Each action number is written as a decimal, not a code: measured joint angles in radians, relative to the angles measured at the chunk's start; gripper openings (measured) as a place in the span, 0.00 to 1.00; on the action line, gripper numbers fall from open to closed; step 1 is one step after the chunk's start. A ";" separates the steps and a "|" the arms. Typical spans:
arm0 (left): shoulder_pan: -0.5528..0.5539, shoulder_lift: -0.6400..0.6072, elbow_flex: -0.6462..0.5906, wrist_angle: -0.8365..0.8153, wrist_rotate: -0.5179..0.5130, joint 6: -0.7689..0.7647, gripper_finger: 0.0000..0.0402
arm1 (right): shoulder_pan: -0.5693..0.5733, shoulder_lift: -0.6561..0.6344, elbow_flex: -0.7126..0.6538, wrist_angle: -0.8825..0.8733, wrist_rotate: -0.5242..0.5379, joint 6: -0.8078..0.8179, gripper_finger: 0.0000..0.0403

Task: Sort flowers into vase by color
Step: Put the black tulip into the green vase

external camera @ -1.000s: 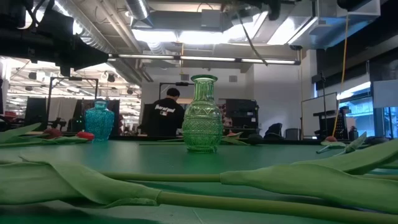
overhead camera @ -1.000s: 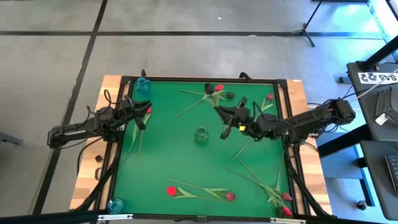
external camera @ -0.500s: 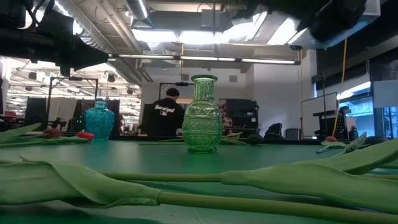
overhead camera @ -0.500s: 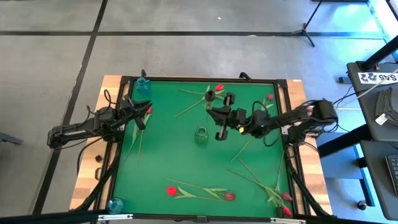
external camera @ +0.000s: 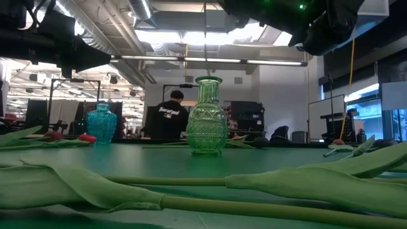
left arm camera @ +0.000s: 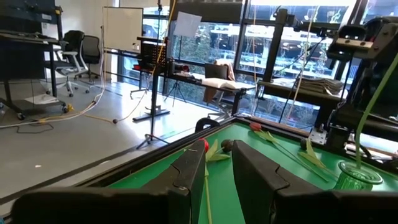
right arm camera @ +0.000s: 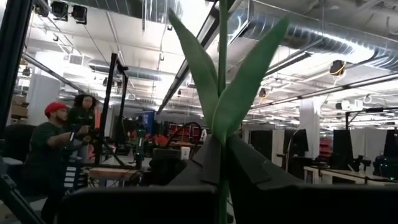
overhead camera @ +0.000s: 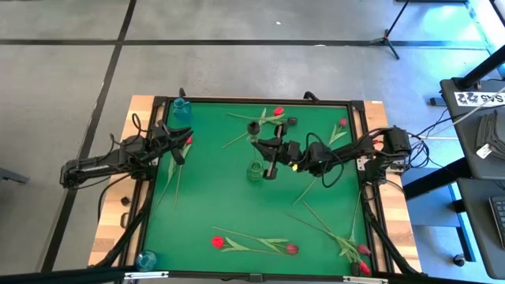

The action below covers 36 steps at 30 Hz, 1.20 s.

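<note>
1. Since a second ago we've shifted the right gripper a little to the left and turned it; the right gripper [overhead camera: 269, 162] now sits right next to the green vase [overhead camera: 255, 170], and before it was already close to the vase.
2. That right gripper is clamped on a tulip stem [right arm camera: 222, 56]. In the right wrist view the stem and its two leaves stand straight up out of the closed fingers [right arm camera: 249, 174]. We can't see the flower head in that view.
3. The left arm hasn't budged. The left gripper [overhead camera: 180, 148] hangs over the left edge of the green mat [overhead camera: 213, 201], with a red tulip [overhead camera: 188, 140] lying by it.
4. We can't tell for sure if the left gripper is gripping anything; in the left wrist view its fingers [left arm camera: 189, 177] stand a little apart with a thin stem running between them.
5. The blue vase [overhead camera: 181, 109] is at the far left corner, another blue vase [overhead camera: 146, 259] at the near left corner.
6. Loose tulips [overhead camera: 251, 243] lie along the near edge, and more [overhead camera: 264, 118] near the far edge.
</note>
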<state>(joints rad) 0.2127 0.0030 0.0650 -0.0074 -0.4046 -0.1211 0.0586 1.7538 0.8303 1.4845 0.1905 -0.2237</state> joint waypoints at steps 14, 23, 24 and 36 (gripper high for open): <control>0.000 0.000 0.000 0.000 -0.001 0.000 0.20 | 0.001 -0.001 0.000 -0.199 0.000 0.007 0.04; 0.000 0.000 0.000 0.000 -0.001 0.000 0.20 | 0.038 -0.001 0.000 -0.301 0.002 -0.013 0.06; 0.000 0.000 0.000 0.000 -0.001 0.000 0.20 | 0.050 -0.001 0.000 -0.311 0.011 -0.020 0.07; 0.000 0.000 0.000 0.000 -0.001 0.000 0.20 | 0.228 -0.016 0.000 -0.472 0.513 -0.098 0.22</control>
<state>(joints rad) 0.2127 0.0032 0.0650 -0.0073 -0.4060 -0.1208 0.2865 1.7382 0.8299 1.0130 0.7033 -0.3222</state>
